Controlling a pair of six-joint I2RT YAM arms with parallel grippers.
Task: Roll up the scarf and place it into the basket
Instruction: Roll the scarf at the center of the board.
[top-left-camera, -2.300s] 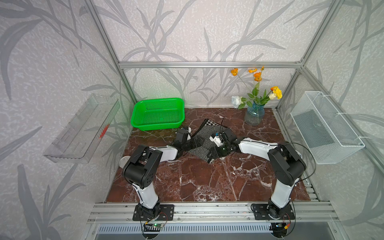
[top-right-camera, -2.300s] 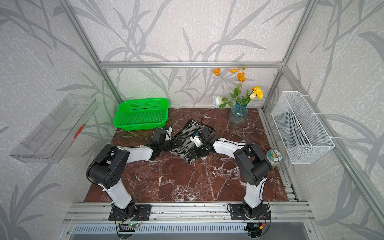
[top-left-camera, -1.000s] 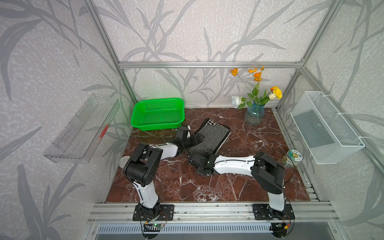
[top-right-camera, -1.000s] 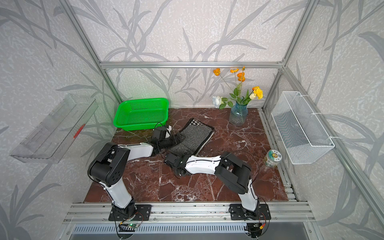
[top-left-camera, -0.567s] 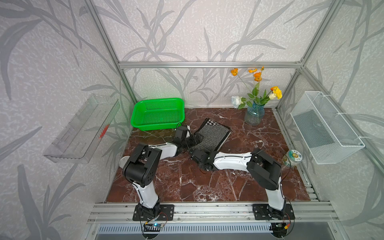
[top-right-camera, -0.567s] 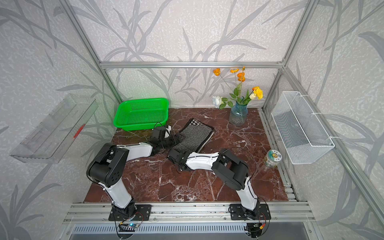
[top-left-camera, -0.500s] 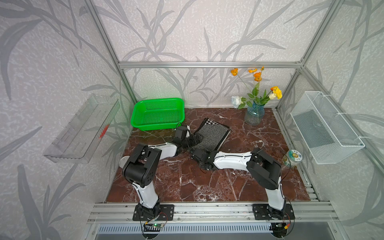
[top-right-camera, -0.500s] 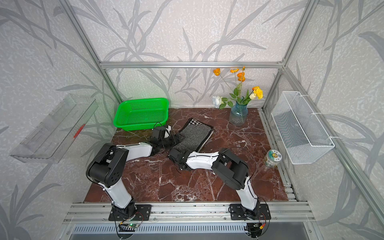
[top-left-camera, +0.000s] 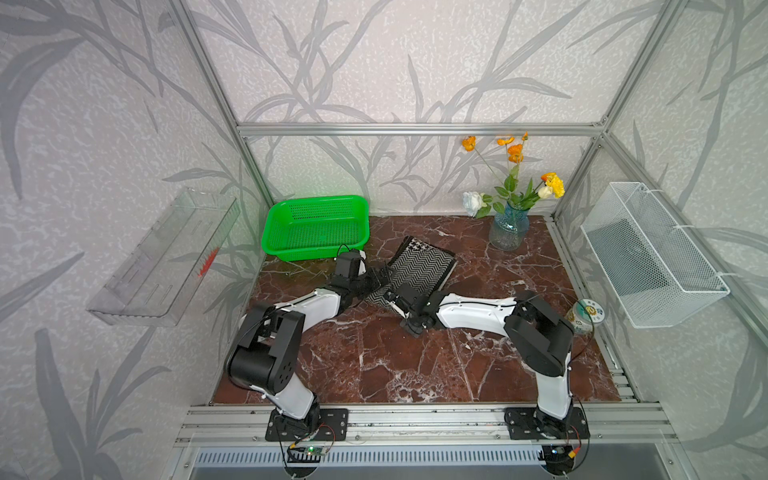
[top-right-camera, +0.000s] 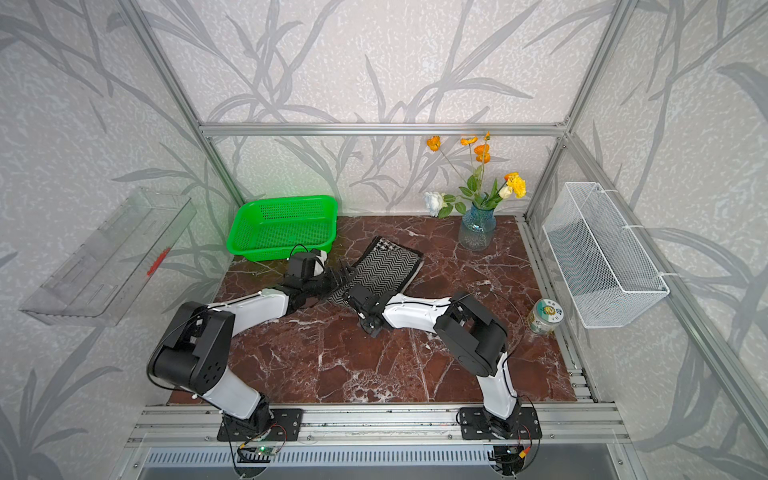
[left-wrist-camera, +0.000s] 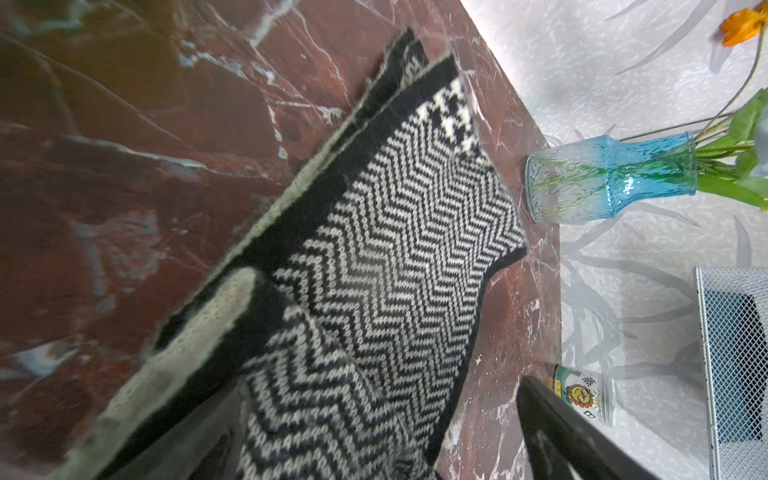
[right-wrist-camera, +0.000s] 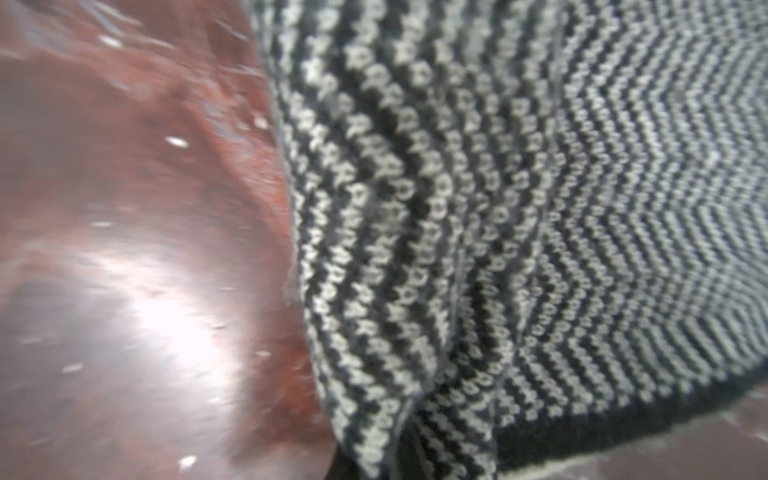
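scarf (top-left-camera: 419, 268) lies folded flat on the marble table (top-left-camera: 374, 357), middle and a little toward the far side, zigzag face up, with a small houndstooth patch at its far left corner in both top views (top-right-camera: 380, 266). it is unrolled and sits apart from the green basket (top-left-camera: 318, 200), which stands in the far left corner.

left gripper (top-left-camera: 380, 276) is at the scarf's left edge with its fingers spread wide. in the left wrist view (left-wrist-camera: 378, 390) the near end of the knit, with its cream border, lies between them. whether they touch the fabric i cannot tell.

right gripper (top-left-camera: 392, 297) reaches in from the right to the scarf's near edge, jaws pressed together. its fingers are hidden in the right wrist view, where the knit (right-wrist-camera: 540, 208) puckers into a raised ridge close to the lens, so it looks pinched.

a blue glass vase (top-left-camera: 508, 232) of flowers stands far right, and a small tin (top-left-camera: 584, 316) sits at the right edge. a white wire basket (top-left-camera: 652, 257) hangs on the right wall and a clear tray (top-left-camera: 166, 257) on the left wall.
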